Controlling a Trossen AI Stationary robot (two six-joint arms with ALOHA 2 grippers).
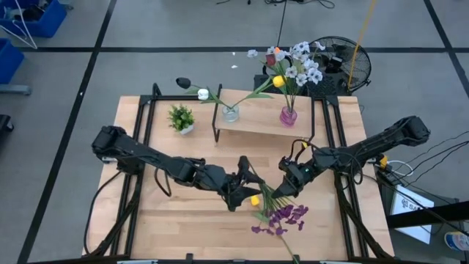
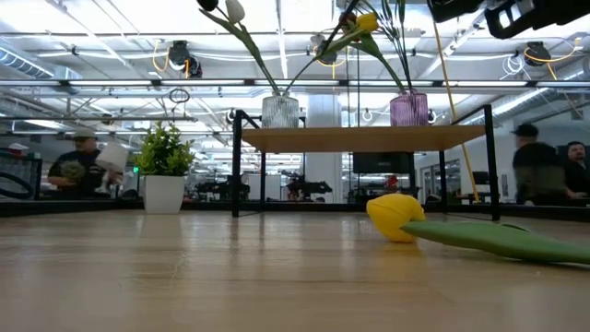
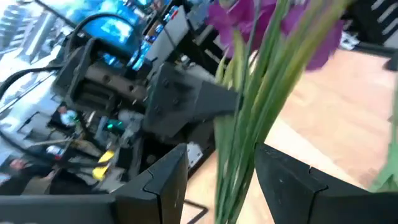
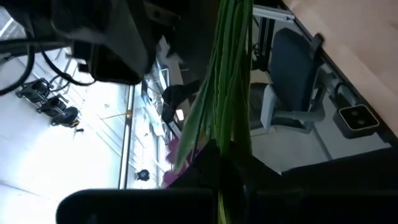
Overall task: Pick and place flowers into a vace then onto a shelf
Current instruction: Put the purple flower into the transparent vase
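High view: right gripper [image 1: 287,185] pinches green stems of flowers [image 1: 282,216] at table centre; left gripper [image 1: 245,185], jaws spread around same stems. Step: hand-over, I judge. Next: left closes, right lets go.

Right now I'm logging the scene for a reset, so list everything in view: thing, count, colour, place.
shelf: one, light wood on black legs, far middle of the table.
clear vase: one, on the shelf's left end, holding flowers.
pink vase: one, on the shelf's right end, holding white and yellow flowers.
potted plant: one, green in a white pot, left of the shelf.
yellow flower: one, lying on the table near the front.
purple flowers: a loose bunch, in the air on the stems the grippers hold.
green stems: a bunch, between the two grippers.
fan: one, black, on the floor behind the table.
left gripper: open around the stems.
right gripper: shut on the stems.
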